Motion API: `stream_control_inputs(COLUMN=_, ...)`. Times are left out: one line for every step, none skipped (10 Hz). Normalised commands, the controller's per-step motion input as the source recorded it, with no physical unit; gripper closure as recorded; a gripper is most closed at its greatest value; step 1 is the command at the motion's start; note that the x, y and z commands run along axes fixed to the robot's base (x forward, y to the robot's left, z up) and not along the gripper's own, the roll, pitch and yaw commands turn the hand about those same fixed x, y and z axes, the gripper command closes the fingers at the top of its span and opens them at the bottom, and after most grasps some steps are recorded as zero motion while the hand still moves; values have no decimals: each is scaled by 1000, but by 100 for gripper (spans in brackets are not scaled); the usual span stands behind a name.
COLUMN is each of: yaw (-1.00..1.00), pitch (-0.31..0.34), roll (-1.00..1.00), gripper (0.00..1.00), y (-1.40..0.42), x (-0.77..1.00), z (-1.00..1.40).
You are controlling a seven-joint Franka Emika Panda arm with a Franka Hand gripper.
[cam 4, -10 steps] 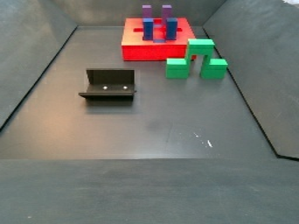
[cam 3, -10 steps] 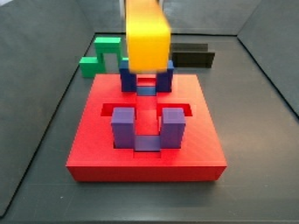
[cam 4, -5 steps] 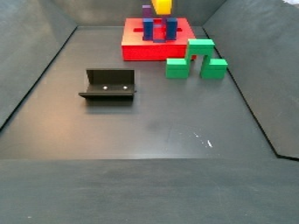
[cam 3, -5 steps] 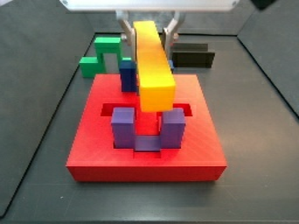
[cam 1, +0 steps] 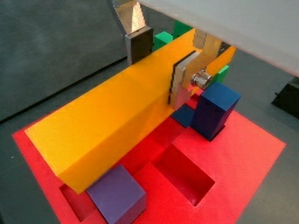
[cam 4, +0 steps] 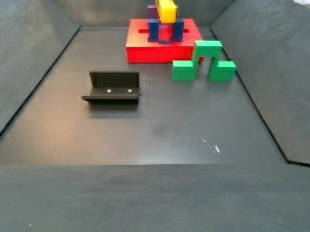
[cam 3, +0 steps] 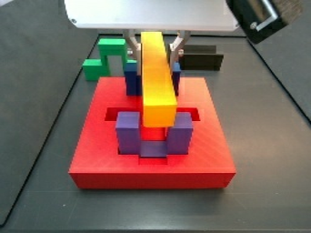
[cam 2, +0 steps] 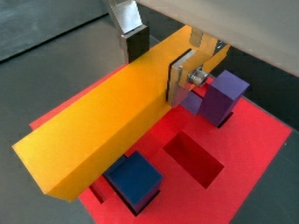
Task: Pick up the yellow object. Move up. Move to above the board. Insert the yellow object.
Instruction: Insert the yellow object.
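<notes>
The gripper has its jaws clamped on the yellow object, held lengthwise over the board at frame centre. Risk: if the bar is skewed to the post pairs, it can catch on a post top and jam.

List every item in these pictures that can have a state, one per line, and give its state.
gripper: shut on the yellow bar, above the red board.
yellow bar: held, lying lengthwise over the post pairs, not yet seated.
red board: flat on the floor, its slots showing empty in both wrist views.
green block: standing on the floor beside the board, untouched.
fixture: standing on the floor, nothing in it.
</notes>
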Motion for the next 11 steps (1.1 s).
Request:
stream_control_inputs(yaw=-37, pitch=-3, roll=119, gripper=100, y=-23, x=0, z=-111)
stream_control_inputs(yaw=-9, pitch=-3, roll=104, gripper=100, y=-63, x=0, z=-140)
stream_control_inputs(yaw=0, pitch=0, roll=86, gripper=100, y=-91, x=31, z=-151)
stream_control_inputs(yaw=0, pitch=0, roll=96, gripper=100, y=-123, x=157, z=-177)
stream_control_inputs(yaw=0, pitch=0, roll=119, gripper=100, y=-131, x=154, z=-174)
stream_control_inputs(yaw=0, pitch=0, roll=101, gripper=100, y=-151, x=203, z=-183)
stream_control_inputs(yaw=0, pitch=0, roll=101, gripper=100, y=-149, x=220, z=-180)
stream_control_inputs(yaw=0, pitch=0, roll=121, gripper=100, y=-117, x=123, z=-160)
stream_control_inputs(yaw=0, pitch=0, roll=123, gripper=100, y=-77, x=60, z=-149)
stream_control_inputs(yaw=0, pitch=0, roll=140, gripper=100, y=-57, x=40, z=-129)
stream_control_inputs(yaw=0, pitch=0, roll=151, gripper=100, y=-37, x=0, z=-126)
